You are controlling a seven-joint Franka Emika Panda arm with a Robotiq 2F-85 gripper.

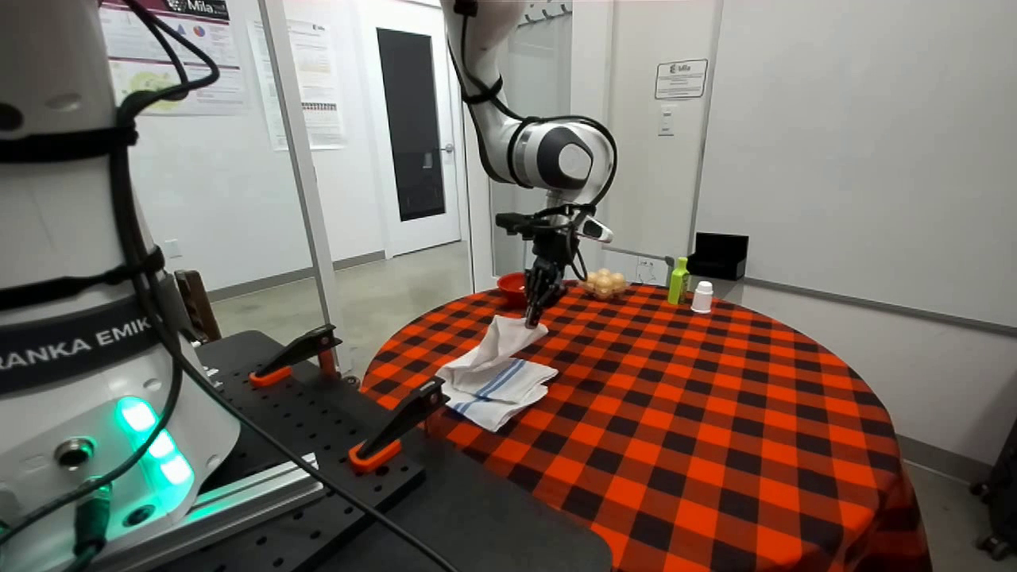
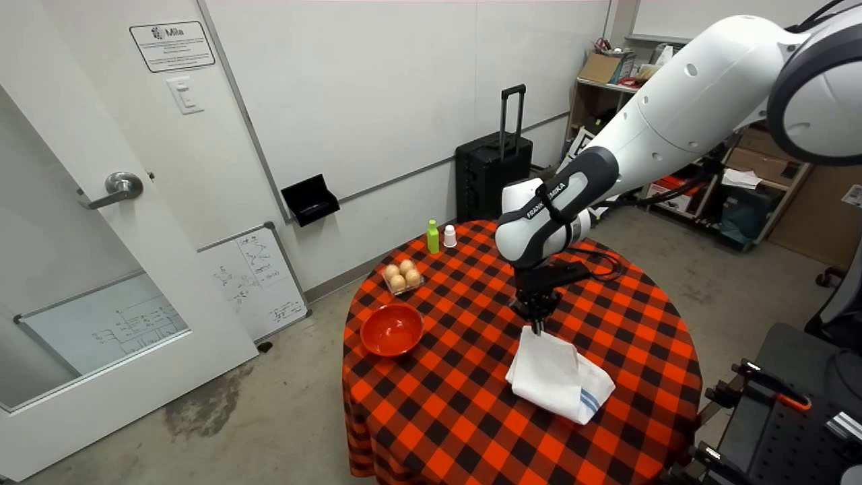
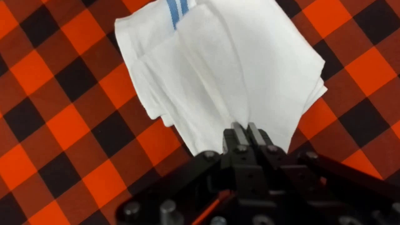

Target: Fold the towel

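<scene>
End effector (image 3: pixel 244 126) is pinching the towel (image 2: pixel 549 377) near one edge, jaws nearly together. Towel is lying layered on the table (image 2: pixel 458 404), an upper layer partly covering its striped part. Judging the fold partly done; laying down, release and squaring probably remaining. Arm (image 2: pixel 714 87) is arching over, tool end pointing down.

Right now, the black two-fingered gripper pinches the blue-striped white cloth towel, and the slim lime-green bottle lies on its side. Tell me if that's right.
Not quite: the slim lime-green bottle stands upright, as both exterior views show. The rest holds: the black two-fingered gripper pinches the blue-striped white cloth towel.
</scene>
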